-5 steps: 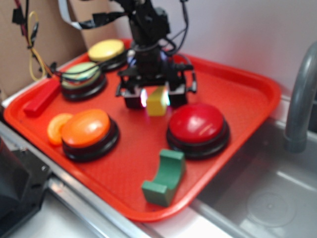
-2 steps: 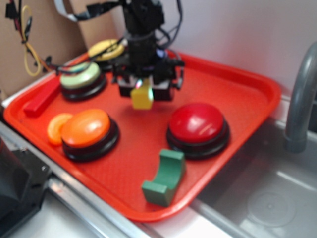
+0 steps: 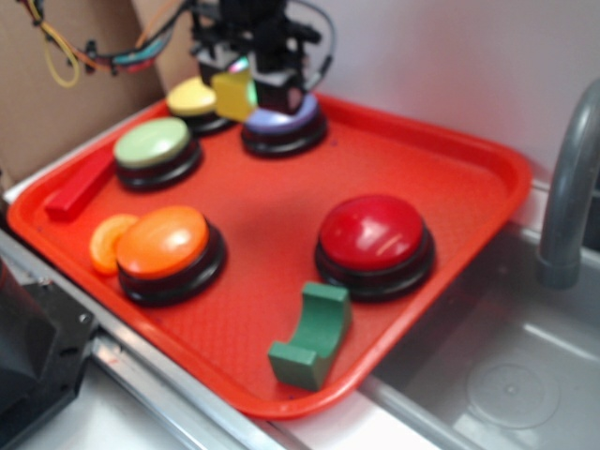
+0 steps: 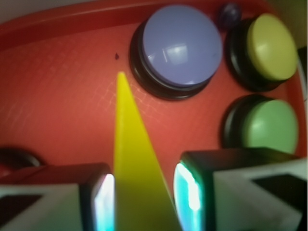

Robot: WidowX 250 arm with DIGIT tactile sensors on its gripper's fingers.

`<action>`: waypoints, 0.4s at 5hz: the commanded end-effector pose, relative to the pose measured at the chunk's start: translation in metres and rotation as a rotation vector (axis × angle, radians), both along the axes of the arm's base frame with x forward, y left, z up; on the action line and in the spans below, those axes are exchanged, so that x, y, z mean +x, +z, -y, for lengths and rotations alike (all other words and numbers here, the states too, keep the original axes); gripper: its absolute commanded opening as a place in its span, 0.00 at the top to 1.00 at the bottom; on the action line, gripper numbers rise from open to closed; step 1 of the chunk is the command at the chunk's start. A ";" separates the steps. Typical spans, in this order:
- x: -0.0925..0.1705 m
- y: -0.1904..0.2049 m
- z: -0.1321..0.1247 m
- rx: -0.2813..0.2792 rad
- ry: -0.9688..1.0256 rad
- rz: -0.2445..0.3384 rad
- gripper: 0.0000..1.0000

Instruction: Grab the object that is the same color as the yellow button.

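Note:
The yellow wedge block (image 3: 233, 96) hangs in the air above the far part of the red tray (image 3: 450, 159), held between my gripper's (image 3: 240, 82) two fingers. In the wrist view the yellow wedge block (image 4: 134, 168) runs as a long triangle up from between the pads, its tip pointing toward the purple button (image 4: 182, 44). My gripper (image 4: 143, 202) is shut on it. The yellow button (image 3: 195, 97) sits at the tray's far left corner, just left of the block; the wrist view shows the yellow button (image 4: 272, 45) at the upper right.
A purple button (image 3: 281, 125) lies beyond the gripper. A green button (image 3: 154, 145), an orange button (image 3: 167, 246) with an orange slice (image 3: 106, 240), a red button (image 3: 373, 240), a green arch block (image 3: 314, 336) and a red bar (image 3: 82, 180) share the tray. A grey faucet (image 3: 570, 197) rises at the right over a sink.
My gripper has risen almost straight up with the yellow block in it, now near the purple button beside the yellow button.

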State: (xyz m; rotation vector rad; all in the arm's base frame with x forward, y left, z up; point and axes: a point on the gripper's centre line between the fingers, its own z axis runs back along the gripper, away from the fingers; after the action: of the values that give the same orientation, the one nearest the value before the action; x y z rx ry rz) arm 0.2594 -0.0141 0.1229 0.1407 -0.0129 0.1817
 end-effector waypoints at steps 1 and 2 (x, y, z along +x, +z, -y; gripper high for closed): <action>-0.022 0.093 -0.023 -0.090 -0.122 0.163 1.00; -0.035 0.095 -0.029 -0.089 -0.074 0.214 1.00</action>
State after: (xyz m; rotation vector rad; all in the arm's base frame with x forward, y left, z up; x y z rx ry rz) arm 0.2209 0.0056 0.2066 0.0330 -0.1744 0.1161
